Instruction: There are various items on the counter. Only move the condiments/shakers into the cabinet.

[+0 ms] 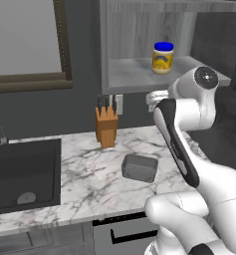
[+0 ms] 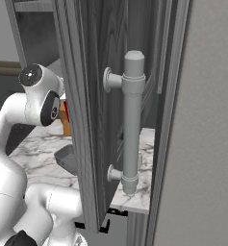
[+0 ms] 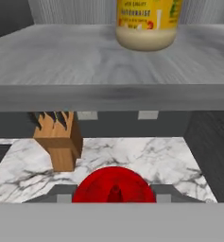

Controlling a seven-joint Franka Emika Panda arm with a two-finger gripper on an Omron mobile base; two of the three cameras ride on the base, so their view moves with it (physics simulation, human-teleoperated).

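White arm of mine was folded up tall over the marble surface (image 1: 89, 174), elbow bent hard, with the wrist up near the front edge of the cabinet (image 1: 139, 74) shelf, seen from the left base view. From the right base view an open cabinet door with a chunky grey handle (image 2: 133, 122) blocked most of the scene, and my upper arm sat to its left.

My hand was pointing roughly level, looking straight at the shelf edge. My claw (image 3: 114, 196) had the red squeeze bottle (image 3: 114, 185) sitting right at the bottom of the hand view, round red top facing the camera, between the finger tips. Fingers were close in on it, so I'd call it clamped on the bottle, held up well above the surface and just below shelf level.

Yellow jar (image 1: 163, 58) with the blue lid stood upright on the cabinet shelf, toward the right half. Wooden knife block (image 1: 106, 127) stood on the surface against the back wall, under the shelf's left end. Grey pan (image 1: 139, 167) lay on the surface in front of it, nearer me. Dark sink (image 1: 22, 174) was set in at the left.
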